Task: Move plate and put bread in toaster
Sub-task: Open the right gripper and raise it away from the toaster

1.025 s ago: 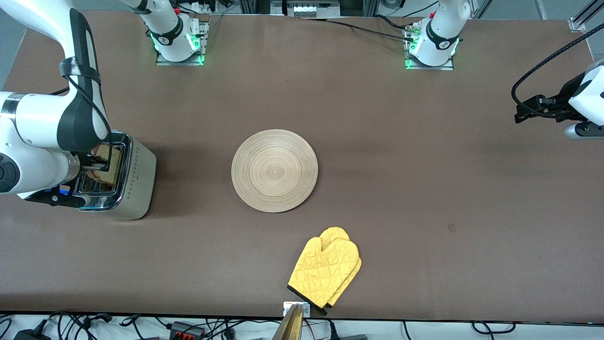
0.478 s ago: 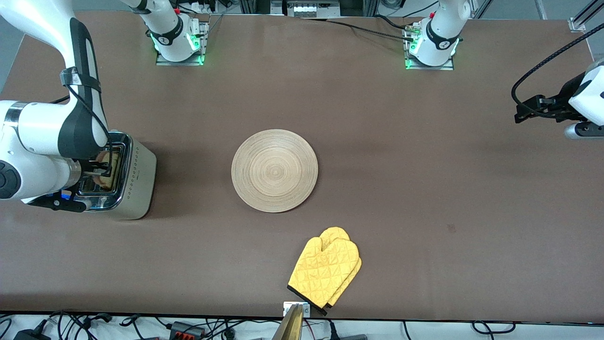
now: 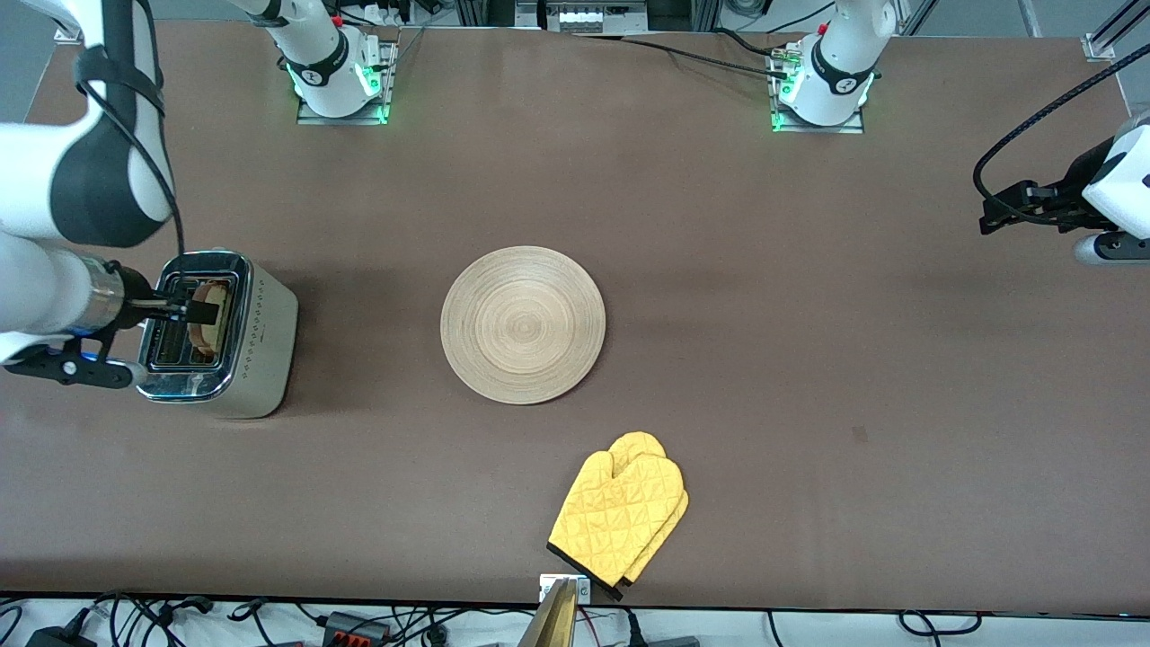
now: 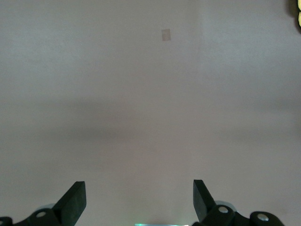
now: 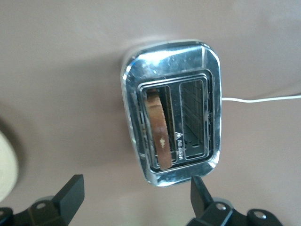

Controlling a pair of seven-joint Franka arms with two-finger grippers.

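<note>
A yellow oven mitt (image 3: 620, 512) is seen low in the frame. The plate (image 3: 523, 324) is laid at the middle. At the left edge, the bread (image 3: 212, 325) is stood in the toaster (image 3: 256, 346), under the right gripper (image 3: 184, 312), fingers spread apart, nothing held. At the right edge, the left gripper (image 4: 138, 203) is kept waiting, fingers apart.
</note>
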